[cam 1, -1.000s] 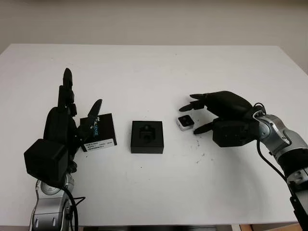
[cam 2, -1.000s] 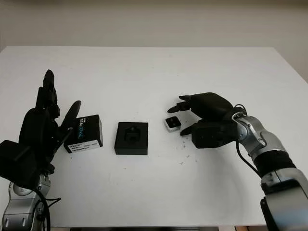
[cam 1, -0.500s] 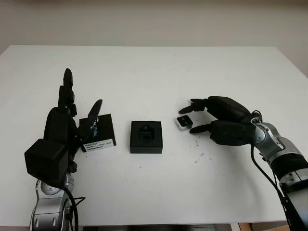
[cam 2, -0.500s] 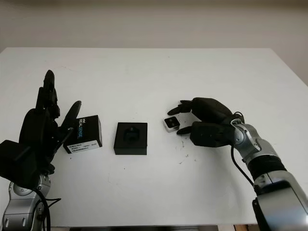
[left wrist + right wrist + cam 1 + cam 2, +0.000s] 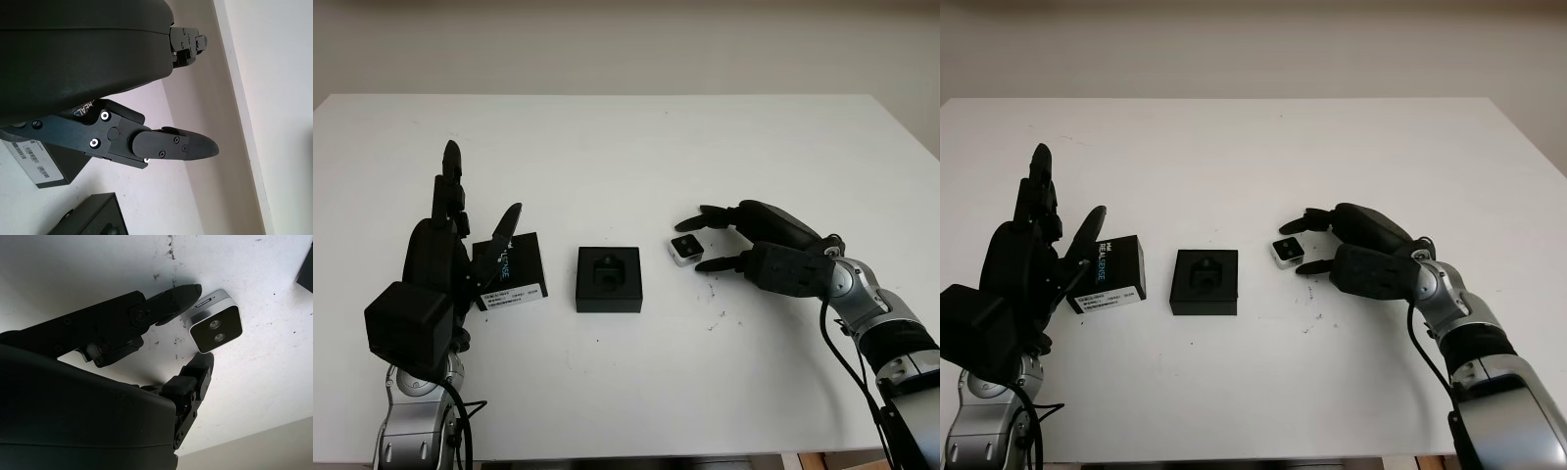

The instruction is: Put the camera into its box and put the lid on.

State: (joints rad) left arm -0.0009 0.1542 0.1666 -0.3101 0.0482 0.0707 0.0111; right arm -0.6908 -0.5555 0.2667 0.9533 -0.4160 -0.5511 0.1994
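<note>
The small silver-and-black camera (image 5: 685, 250) lies on the white table (image 5: 636, 147), right of the open black box (image 5: 610, 279) with its foam insert. My right hand (image 5: 706, 245) is low at the camera, open, with one fingertip (image 5: 188, 290) at its silver side and the thumb (image 5: 199, 368) just off the opposite edge; I cannot tell if they press it. The black lid (image 5: 514, 271) with a white label lies left of the box. My left hand (image 5: 470, 230) is raised beside the lid, open and holding nothing.
Small dark marks (image 5: 717, 318) speckle the table in front of the right hand. The far half of the table is bare white surface, and a pale wall (image 5: 626, 39) stands behind it.
My right hand has sunk lower toward the table and its fingers have drawn in around the camera. The camera, box, lid and left hand have stayed put.
</note>
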